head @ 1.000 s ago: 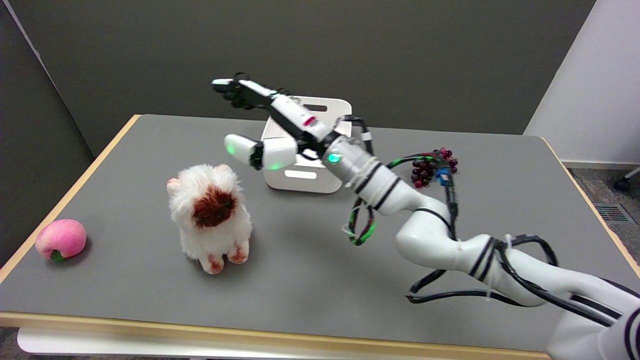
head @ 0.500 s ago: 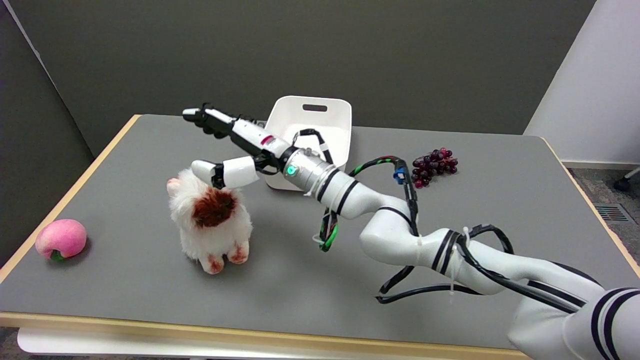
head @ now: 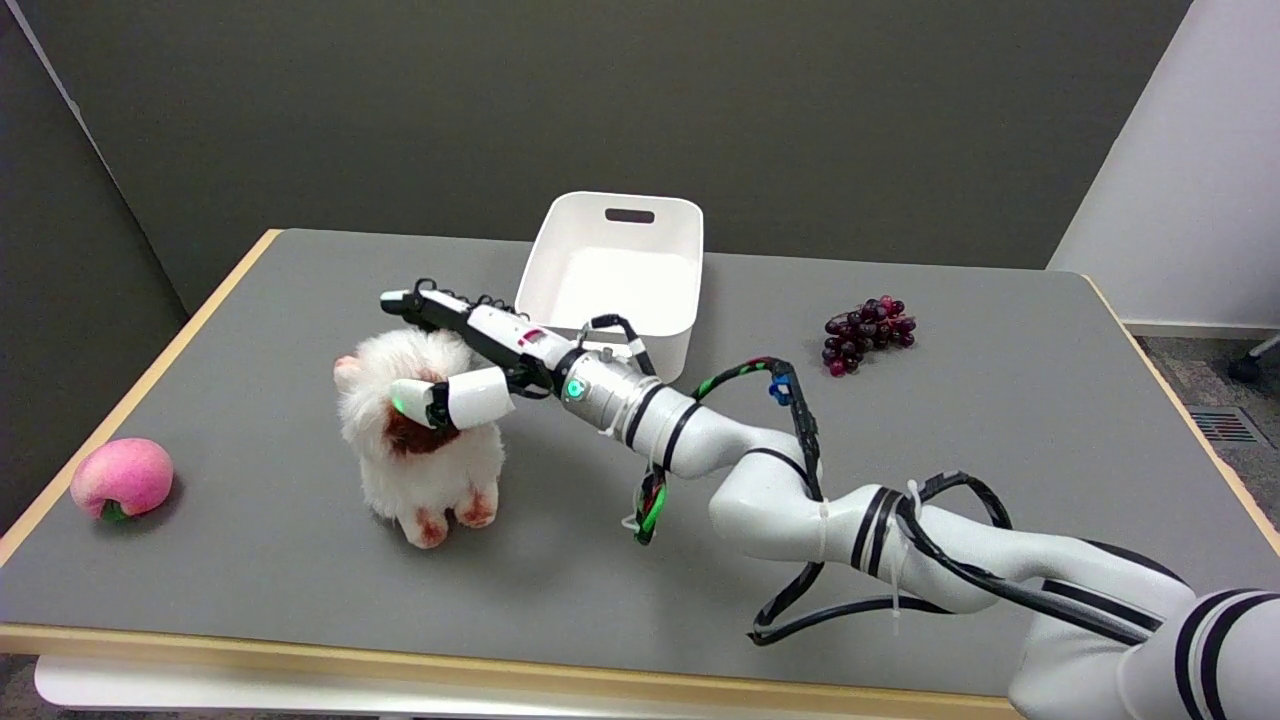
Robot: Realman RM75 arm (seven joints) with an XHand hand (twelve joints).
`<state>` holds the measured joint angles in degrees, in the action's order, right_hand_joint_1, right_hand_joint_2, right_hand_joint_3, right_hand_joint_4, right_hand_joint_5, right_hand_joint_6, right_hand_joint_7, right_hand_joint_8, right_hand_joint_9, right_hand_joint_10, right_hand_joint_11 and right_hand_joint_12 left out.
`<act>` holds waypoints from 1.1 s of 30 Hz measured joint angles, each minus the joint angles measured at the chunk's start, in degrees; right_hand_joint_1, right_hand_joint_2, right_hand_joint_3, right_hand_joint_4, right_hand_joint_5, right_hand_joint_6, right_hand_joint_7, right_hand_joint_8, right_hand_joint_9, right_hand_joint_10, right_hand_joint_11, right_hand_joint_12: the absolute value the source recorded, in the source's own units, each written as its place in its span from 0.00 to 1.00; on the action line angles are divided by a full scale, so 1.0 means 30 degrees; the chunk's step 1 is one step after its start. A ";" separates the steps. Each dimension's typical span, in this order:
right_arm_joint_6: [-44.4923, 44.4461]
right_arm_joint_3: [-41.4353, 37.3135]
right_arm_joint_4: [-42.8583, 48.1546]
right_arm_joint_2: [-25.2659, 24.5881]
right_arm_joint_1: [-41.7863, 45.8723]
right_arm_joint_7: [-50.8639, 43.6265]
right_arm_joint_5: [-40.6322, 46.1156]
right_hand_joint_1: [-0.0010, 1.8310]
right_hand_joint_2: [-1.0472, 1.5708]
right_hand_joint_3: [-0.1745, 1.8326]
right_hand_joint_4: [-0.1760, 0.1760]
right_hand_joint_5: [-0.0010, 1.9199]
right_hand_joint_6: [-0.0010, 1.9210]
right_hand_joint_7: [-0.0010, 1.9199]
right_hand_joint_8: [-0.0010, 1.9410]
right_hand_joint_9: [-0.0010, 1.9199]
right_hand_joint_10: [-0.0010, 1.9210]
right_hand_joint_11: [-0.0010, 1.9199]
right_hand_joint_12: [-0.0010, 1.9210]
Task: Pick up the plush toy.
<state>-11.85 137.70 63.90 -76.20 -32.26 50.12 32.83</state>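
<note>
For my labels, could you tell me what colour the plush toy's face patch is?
Dark reddish-brown, on the fluffy white plush toy; head view.

Evenly, softly lit from overhead; faint shadows beneath the plush toy (head: 420, 440); sharp throughout, no glare.

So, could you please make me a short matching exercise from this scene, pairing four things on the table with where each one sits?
Things:
1. plush toy
2. peach
3. grapes
4. white bin

Places:
A. at the far middle of the table, open side up
B. right of the bin, lying alone
C. near the table's left edge
D. between the thumb and fingers of the right hand, standing on the table

Pairs: 1-D, 2-C, 3-B, 4-A
</note>
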 measured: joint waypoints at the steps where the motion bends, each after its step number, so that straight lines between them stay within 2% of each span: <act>1: 0.0007 0.0020 -0.0052 -0.0008 0.0047 -0.0003 0.0108 0.26 0.63 0.58 0.68 0.04 0.19 0.07 0.15 0.05 0.32 0.00 0.55; 6: 0.0061 0.0114 -0.0292 -0.0041 0.0292 -0.0014 0.0591 0.28 0.63 0.57 0.70 0.05 0.20 0.08 0.15 0.06 0.33 0.00 0.56; 10: 0.0072 0.0159 -0.0428 -0.0061 0.0424 -0.0018 0.0999 0.37 0.65 0.58 0.66 0.07 0.21 0.14 0.18 0.13 0.38 0.06 0.62; 12: 0.0081 0.0180 -0.0482 -0.0069 0.0476 -0.0017 0.1298 0.46 0.66 0.57 0.64 0.10 0.22 0.19 0.20 0.18 0.44 0.12 0.71; 14: 0.0102 0.0194 -0.0528 -0.0072 0.0522 -0.0017 0.1600 0.49 0.66 0.56 0.64 0.12 0.24 0.21 0.22 0.21 0.49 0.17 0.77; 18: 0.0132 0.0196 -0.0610 -0.0075 0.0628 -0.0016 0.2214 0.55 0.69 0.55 0.65 0.18 0.38 0.31 0.38 0.30 0.60 0.30 0.86; 20: 0.0134 0.0191 -0.0643 -0.0073 0.0685 -0.0016 0.2457 0.57 0.70 0.55 0.70 0.20 0.49 0.34 0.44 0.33 0.64 0.33 0.89; 21: 0.0133 0.0182 -0.0654 -0.0070 0.0708 -0.0016 0.2554 0.60 0.72 0.49 0.72 0.21 0.54 0.36 0.51 0.34 0.65 0.35 0.90; 22: 0.0133 0.0171 -0.0668 -0.0068 0.0737 -0.0017 0.2649 0.67 0.78 0.34 0.70 0.22 0.57 0.38 0.64 0.35 0.66 0.36 0.91; 23: 0.0133 0.0151 -0.0683 -0.0065 0.0769 -0.0017 0.2748 0.71 0.82 0.23 0.64 0.23 0.61 0.40 0.72 0.37 0.66 0.37 0.92; 24: 0.0133 0.0126 -0.0691 -0.0062 0.0798 -0.0018 0.2823 0.67 0.85 0.18 0.37 0.26 0.74 0.42 0.70 0.39 0.66 0.40 0.93; 25: 0.0132 0.0101 -0.0695 -0.0060 0.0829 -0.0017 0.2901 0.63 0.87 0.14 0.19 0.27 0.84 0.43 0.69 0.41 0.65 0.41 0.93; 29: 0.0121 0.0003 -0.0695 -0.0055 0.0945 -0.0018 0.3137 0.64 0.85 0.18 0.10 0.28 0.82 0.44 0.70 0.42 0.66 0.43 0.95; 33: 0.0051 -0.0150 -0.0666 -0.0015 0.1036 -0.0025 0.3314 0.64 0.85 0.19 0.07 0.28 0.82 0.45 0.70 0.43 0.67 0.42 0.95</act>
<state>-11.70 137.25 61.90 -76.25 -29.15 50.04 42.77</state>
